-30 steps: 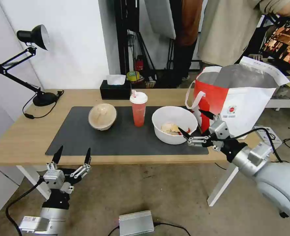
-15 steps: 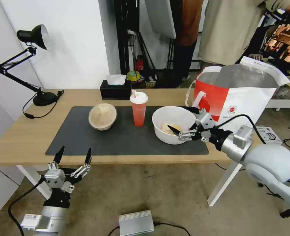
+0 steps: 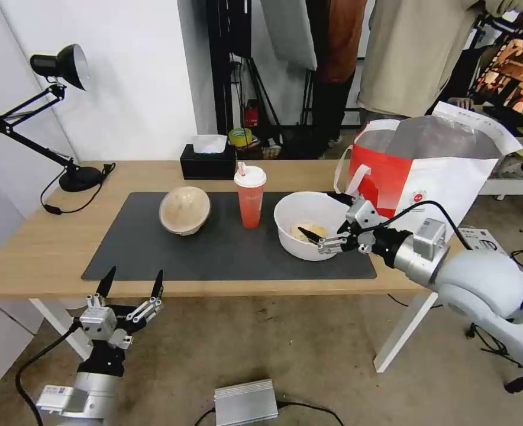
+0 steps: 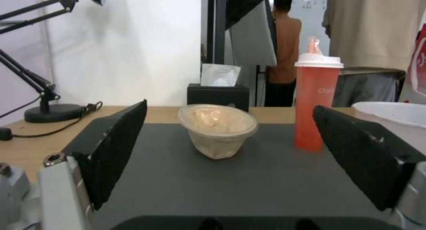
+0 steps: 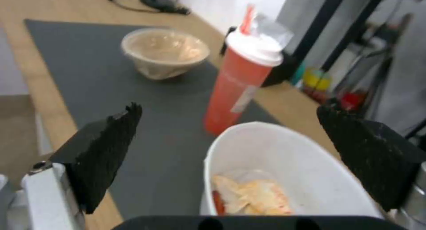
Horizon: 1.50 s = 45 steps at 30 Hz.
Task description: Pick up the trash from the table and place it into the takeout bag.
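On the dark mat [image 3: 155,254] of the table [image 3: 36,248] stand a beige bowl [image 3: 184,210], a red cup [image 3: 250,198] with white lid and straw, and a white bowl [image 3: 309,222] holding food scraps. The red-and-white takeout bag [image 3: 445,177] stands open at the table's right end. My right gripper [image 3: 320,214] is open over the white bowl's right side, one finger above the scraps. The right wrist view has the white bowl [image 5: 284,156] between the wide fingers, with the cup [image 5: 242,80] and beige bowl [image 5: 164,52] beyond. My left gripper [image 3: 134,273] hangs open in front of the table's front edge.
A black desk lamp [image 3: 60,65] and its cable sit at the far left. A black tissue box [image 3: 208,163] stands behind the cup. A person stands behind the bag. A silver box [image 3: 247,402] lies on the floor in front.
My right gripper has moved left from beside the bag to over the white bowl. The left arm has stayed where it was.
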Tool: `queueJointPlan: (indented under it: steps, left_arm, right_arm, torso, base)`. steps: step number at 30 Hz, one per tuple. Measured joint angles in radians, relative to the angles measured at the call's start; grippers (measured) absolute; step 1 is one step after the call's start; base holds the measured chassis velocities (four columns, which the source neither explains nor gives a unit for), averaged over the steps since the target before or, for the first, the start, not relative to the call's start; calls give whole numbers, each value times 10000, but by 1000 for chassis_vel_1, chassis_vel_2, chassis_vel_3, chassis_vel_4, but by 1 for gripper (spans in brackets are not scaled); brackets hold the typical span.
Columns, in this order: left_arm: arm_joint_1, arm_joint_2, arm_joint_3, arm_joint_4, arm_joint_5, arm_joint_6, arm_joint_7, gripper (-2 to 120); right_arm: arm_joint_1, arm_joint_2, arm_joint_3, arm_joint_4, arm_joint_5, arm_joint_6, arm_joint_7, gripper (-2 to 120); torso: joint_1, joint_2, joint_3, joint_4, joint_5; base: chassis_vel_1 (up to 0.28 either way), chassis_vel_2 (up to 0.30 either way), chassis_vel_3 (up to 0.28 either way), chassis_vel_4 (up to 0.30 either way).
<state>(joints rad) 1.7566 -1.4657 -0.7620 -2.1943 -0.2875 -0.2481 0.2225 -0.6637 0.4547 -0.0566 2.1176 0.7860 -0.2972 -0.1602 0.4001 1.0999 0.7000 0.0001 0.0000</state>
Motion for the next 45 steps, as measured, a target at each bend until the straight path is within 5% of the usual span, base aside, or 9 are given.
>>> queueJointPlan:
  steps: [19,22,29,45]
  left_arm:
    - [36,-2,-94,139,-76,-76,62,100]
    - [23,2,-95,170,-88,-79,65,100]
    - [-32,35,-109,307,-131,-114,71,100]
    - [-5,15,-156,517,-162,-339,94,100]
  right_arm:
    - [4634,604,-3677,-1703,1944,-2318,-2165,100]
    - [4921,656,-3862,-1790,2005,-2379,-2188,100]
    - [6672,1519,-6032,-2914,2545,-3049,-2171,100]
    - [6680,1866,-6358,-3664,2187,-3198,-1905,100]
  torso:
    - [0,0,0,0,-2]
    - [0,0,-1,-1,-3]
    - [0,1,0,4,-4]
    - [0,1,0,0,-1]
  base:
    - [0,0,0,0]
    - [0,0,0,0]
    - [0,0,0,0]
    - [0,0,0,0]
